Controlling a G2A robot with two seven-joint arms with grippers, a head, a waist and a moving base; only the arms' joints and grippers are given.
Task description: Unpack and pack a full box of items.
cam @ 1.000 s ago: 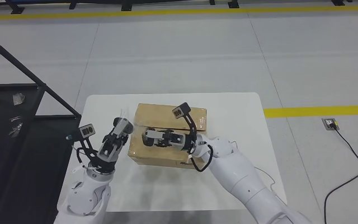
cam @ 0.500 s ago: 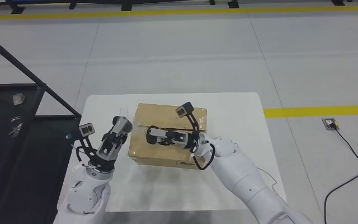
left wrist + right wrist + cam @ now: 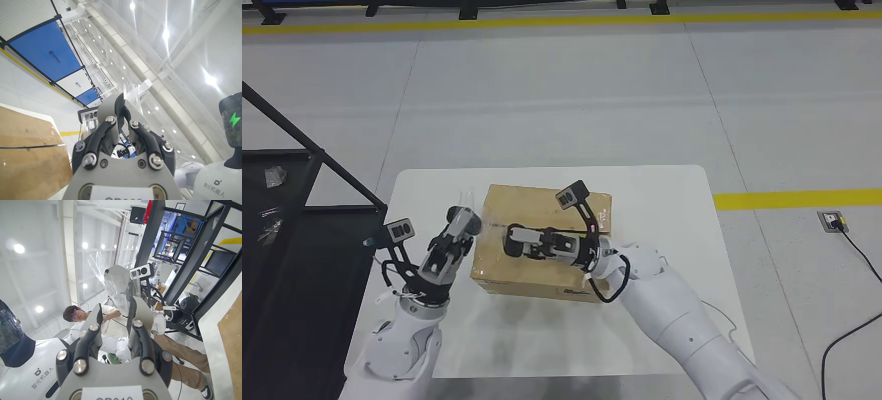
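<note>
A closed brown cardboard box sits in the middle of the white table. My left gripper hangs just off the box's left side, tilted upward. In the left wrist view my left gripper is shut on a strip of clear film, with the box beside it. My right gripper is above the box's left part and points toward the left gripper. It stands open, and the clear film hangs just past its fingertips.
A black metal rack stands against the table's left edge. Bare table lies to the right of the box and in front of it. A yellow line marks the floor on the right.
My right gripper has drawn back slightly to the right over the box. The left gripper has barely moved, keeping hold of the film.
</note>
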